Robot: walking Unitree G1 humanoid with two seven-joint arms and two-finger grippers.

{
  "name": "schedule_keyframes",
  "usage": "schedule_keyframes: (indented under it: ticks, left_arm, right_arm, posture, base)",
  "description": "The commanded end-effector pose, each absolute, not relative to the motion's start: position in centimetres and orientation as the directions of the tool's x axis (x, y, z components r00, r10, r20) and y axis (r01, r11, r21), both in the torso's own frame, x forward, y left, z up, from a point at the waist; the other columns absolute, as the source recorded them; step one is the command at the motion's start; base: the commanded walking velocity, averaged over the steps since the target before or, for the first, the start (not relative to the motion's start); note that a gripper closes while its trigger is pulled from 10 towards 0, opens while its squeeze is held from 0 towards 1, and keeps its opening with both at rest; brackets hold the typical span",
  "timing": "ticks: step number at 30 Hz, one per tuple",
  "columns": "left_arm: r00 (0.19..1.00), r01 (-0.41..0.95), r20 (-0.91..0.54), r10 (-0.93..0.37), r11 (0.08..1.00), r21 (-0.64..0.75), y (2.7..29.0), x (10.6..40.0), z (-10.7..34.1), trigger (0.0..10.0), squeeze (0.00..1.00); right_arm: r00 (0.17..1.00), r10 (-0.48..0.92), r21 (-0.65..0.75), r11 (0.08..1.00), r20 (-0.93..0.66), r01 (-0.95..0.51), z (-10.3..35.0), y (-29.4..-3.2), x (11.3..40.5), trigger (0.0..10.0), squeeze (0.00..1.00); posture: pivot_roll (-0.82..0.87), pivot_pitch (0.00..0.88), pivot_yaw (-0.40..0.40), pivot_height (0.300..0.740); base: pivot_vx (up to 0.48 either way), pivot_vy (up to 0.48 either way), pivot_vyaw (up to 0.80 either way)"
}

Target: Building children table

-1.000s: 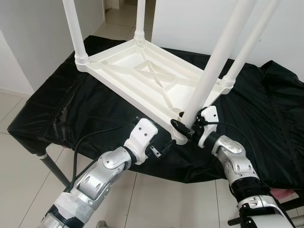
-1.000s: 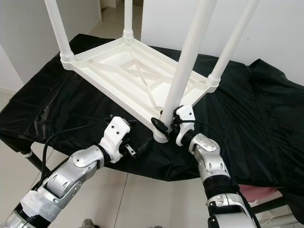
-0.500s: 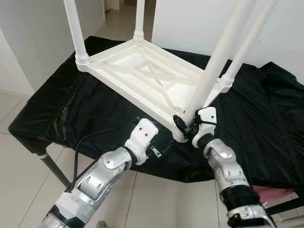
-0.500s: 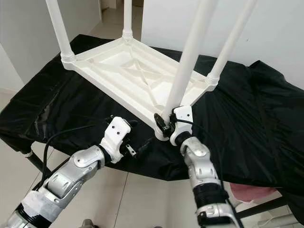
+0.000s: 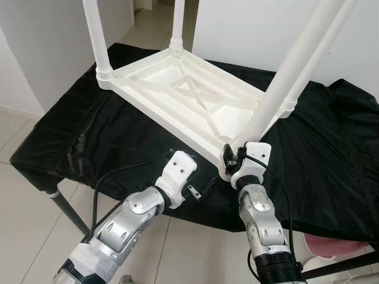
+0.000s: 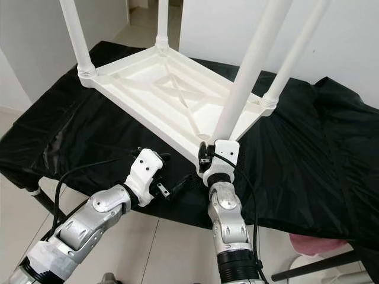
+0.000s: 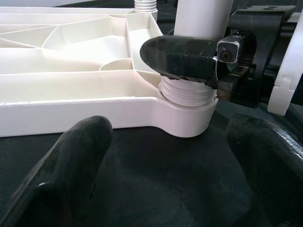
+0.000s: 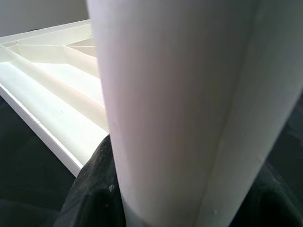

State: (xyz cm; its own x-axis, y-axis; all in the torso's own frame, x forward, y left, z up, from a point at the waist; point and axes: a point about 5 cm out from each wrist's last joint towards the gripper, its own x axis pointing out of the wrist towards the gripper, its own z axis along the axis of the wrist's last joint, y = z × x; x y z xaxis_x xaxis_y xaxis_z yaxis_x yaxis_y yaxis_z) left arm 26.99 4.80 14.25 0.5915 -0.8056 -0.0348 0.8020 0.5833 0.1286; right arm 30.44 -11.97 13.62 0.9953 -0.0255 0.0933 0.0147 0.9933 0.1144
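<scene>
My left pincer (image 5: pixel 198 188) hovers at the near edge of the black-draped table (image 5: pixel 71 136), its two black fingers (image 7: pixel 66 175) spread apart around nothing, pointing at the near corner of the upturned white children's table (image 5: pixel 177 94). Just beyond it, my right pincer (image 5: pixel 231 158) is clamped on the nearest leg (image 5: pixel 284 83), low down where the leg's ribbed foot sits in the corner socket (image 7: pixel 187 113); one black finger (image 7: pixel 177 56) wraps across the front of the leg just above the ribbed collar. In the right wrist view the white leg (image 8: pixel 184 109) stands close before the lens, with dark finger pads at either side of its base and the ribbed underside of the tabletop behind.

The children's table lies top-down on the black cloth (image 6: pixel 308 148), its underside up, showing crossed stiffening ribs (image 5: pixel 192 92) in the middle. Three more white legs rise from its other corners: one at the left corner (image 5: pixel 98 35), one at the far corner (image 5: pixel 177 21), and one at the right corner (image 5: pixel 317 56), behind the leg I hold. All four run out past the top of the frame.

The cloth hangs in folds over the table's near edge, above a pale tiled floor (image 5: pixel 23 219). A dark metal table leg (image 5: pixel 68 210) slants down at the left. White walls (image 5: pixel 237 29) stand behind.
</scene>
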Motion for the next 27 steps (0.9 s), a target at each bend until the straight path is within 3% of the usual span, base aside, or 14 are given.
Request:
schedule_keyframes:
  ticks: [1,3,4,5,16,17,23,27]
  left_arm:
    - [0.46,0.884,-0.061,-0.886,0.45,0.129,4.2,26.1,13.8,10.0,0.0]
    - [0.458,0.885,-0.061,-0.887,0.448,0.13,4.2,26.1,13.9,10.0,0.0]
    - [0.457,0.885,-0.06,-0.888,0.447,0.131,4.2,26.2,13.9,10.0,0.0]
    - [0.456,0.885,-0.059,-0.888,0.446,0.132,4.1,26.2,14.0,10.0,0.0]
    - [0.439,0.892,-0.063,-0.896,0.427,0.148,3.9,26.3,14.0,10.0,0.0]
    - [0.44,0.891,-0.062,-0.896,0.428,0.15,4.0,26.4,14.1,10.0,0.0]
    - [0.437,0.893,-0.057,-0.898,0.425,0.152,3.7,26.4,14.1,10.0,0.0]
    - [0.435,0.893,-0.057,-0.899,0.422,0.153,3.7,26.4,14.1,10.0,0.0]
  right_arm:
    - [0.998,-0.056,0.121,0.991,0.015,0.054,11.9,-12.7,29.7,10.0,0.0]
    - [0.998,-0.052,0.122,0.991,0.021,0.049,12.0,-12.7,29.7,10.0,0.0]
    - [0.998,-0.05,0.128,0.991,0.034,0.045,12.2,-12.7,29.6,10.0,0.93]
    - [0.998,-0.051,0.13,0.991,0.046,0.044,12.4,-12.7,29.6,10.0,1.0]
    - [0.993,0.044,0.129,0.99,0.108,-0.058,13.5,-13.7,29.4,10.0,1.0]
    - [0.987,0.104,0.109,0.987,0.119,-0.117,13.6,-13.9,29.5,10.0,0.0]
    - [0.92,0.365,0.029,0.928,0.145,-0.372,13.7,-15.0,30.2,10.0,0.0]
    - [0.906,0.4,0.006,0.914,0.138,-0.405,13.6,-15.1,30.4,10.0,0.0]
  posture:
    - [0.03,0.056,-0.089,0.74]
    - [0.03,0.054,-0.088,0.74]
    - [0.03,0.055,-0.086,0.74]
    - [0.03,0.052,-0.085,0.74]
    - [0.02,0.042,-0.089,0.74]
    - [0.03,0.042,-0.09,0.74]
    - [0.02,0.041,-0.09,0.74]
    - [0.02,0.042,-0.09,0.74]
  base:
    - [0.0,0.0,0.0]
    - [0.0,0.0,0.0]
    - [0.0,0.0,0.0]
    - [0.0,0.0,0.0]
    - [0.0,0.0,0.0]
    - [0.0,0.0,0.0]
    - [0.0,0.0,0.0]
    - [0.0,0.0,0.0]
